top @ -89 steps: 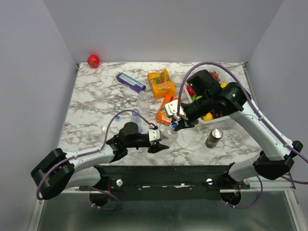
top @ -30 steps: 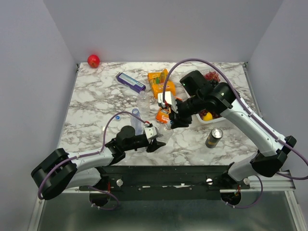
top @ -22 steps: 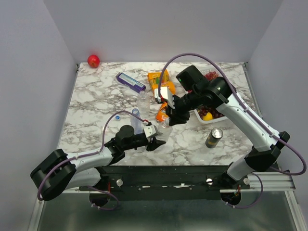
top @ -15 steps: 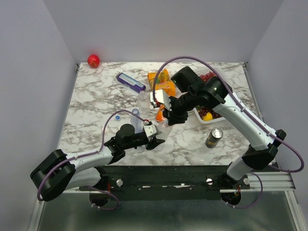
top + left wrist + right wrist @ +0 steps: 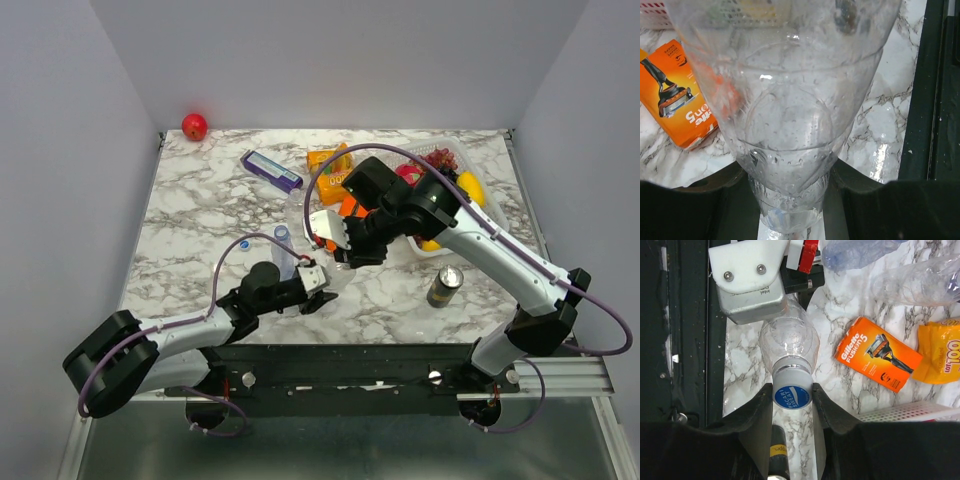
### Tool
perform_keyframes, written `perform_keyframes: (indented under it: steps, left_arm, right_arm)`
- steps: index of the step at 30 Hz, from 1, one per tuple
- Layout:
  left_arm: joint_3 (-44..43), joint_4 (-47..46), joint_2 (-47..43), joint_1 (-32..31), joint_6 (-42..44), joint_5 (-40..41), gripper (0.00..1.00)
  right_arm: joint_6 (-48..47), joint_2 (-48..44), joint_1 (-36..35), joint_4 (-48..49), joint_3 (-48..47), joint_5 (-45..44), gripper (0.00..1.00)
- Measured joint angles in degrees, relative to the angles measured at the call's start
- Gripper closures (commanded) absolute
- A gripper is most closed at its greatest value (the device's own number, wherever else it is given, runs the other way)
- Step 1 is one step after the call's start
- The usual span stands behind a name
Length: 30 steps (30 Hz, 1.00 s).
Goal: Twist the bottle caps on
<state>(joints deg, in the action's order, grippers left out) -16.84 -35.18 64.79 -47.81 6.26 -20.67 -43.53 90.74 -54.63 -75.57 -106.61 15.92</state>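
The right tool (image 5: pixel 792 402) has its two dark fingers (image 5: pixel 759 412) pressed against opposite sides of a small round blue plastic screw cap (image 5: pixel 792 395), pinching it. The cap sits on the neck of a slim clear plastic bottle (image 5: pixel 789 342), printed top facing the right wrist camera. The left tool (image 5: pixel 790 200) is closed on the base end of the same bottle, so the bottle is held above the surface between the two tools, neck pointing away from the left one. Beside the bottle on the white marble surface (image 5: pixel 190 210) lies a flat orange razor box (image 5: pixel 877 360), with a yellow-orange pouch (image 5: pixel 940 357) just beyond it and the rim of a white plastic basket (image 5: pixel 910 412) near both. A dark metal drink can (image 5: pixel 445 286) stands near the front edge, right of the tools. Another clear bottle (image 5: pixel 920 282) lies farther back, and a second blue cap (image 5: pixel 244 243) rests loose on the marble behind the left arm.
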Motion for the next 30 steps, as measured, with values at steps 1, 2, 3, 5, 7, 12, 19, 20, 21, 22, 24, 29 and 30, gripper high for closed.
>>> perform_keyframes:
  steps: [1, 2, 3, 5, 7, 12, 19, 20, 21, 22, 24, 29, 30]
  left_arm:
    - [0.94, -1.09, 0.0, -0.04, 0.11, 0.44, 1.0]
    - [1.66, -2.05, 0.0, -0.04, 0.2, 0.79, 1.0]
    - [2.64, -3.3, 0.0, -0.15, 0.66, 1.16, 1.0]
    - [3.8, -4.57, 0.0, -0.26, 1.7, 1.55, 1.0]
    - [4.22, -4.61, 0.0, -0.33, 2.71, 1.84, 1.0]
    - [4.04, -4.0, 0.0, -0.55, 3.89, 2.05, 1.0]
    - [2.34, -0.79, 0.02, -1.57, 5.88, 4.52, 1.0]
    - [2.27, -0.63, 0.02, -1.62, 6.19, 4.87, 1.0]
    - [2.21, -0.63, 0.02, -1.7, 6.4, 5.31, 1.0]
    - [2.08, -0.26, 0.02, -1.79, 6.51, 5.66, 1.0]
    - [2.05, -0.02, 0.02, -1.81, 6.54, 6.14, 1.0]
    - [2.08, 1.05, 0.04, -1.81, 6.05, 6.95, 1.0]
    - [2.08, 1.14, 0.04, -1.81, 5.97, 7.08, 1.0]
  right_arm:
    - [0.35, 0.0, -0.13, 0.28, 0.55, 0.31, 0.65]
    - [0.79, 0.0, -0.17, 0.61, 1.07, 0.76, 0.65]
    - [1.36, 0.0, -0.13, 0.83, 1.62, 1.6, 0.65]
    - [2.58, 0.0, -0.11, 1.11, 2.56, 2.89, 0.65]
    - [3.48, 0.0, 0.0, 1.2, 3.21, 3.48, 0.65]
    - [4.52, 0.02, 0.2, 1.25, 3.34, 3.65, 0.66]
    - [4.5, 0.07, 0.31, 0.48, 3.41, 2.16, 0.66]
    - [4.5, 0.07, 0.31, 0.48, 3.5, 1.95, 0.66]
    - [4.5, 0.07, 0.28, 0.5, 3.67, 1.9, 0.65]
    - [4.52, 0.13, 0.24, 0.52, 3.8, 1.66, 0.65]
    - [4.68, 0.26, 0.2, 0.52, 3.91, 1.25, 0.65]
    - [6.12, 1.29, 0.17, 0.7, 3.91, -0.48, 0.6]
    - [6.29, 1.42, 0.17, 0.72, 3.91, -0.72, 0.58]
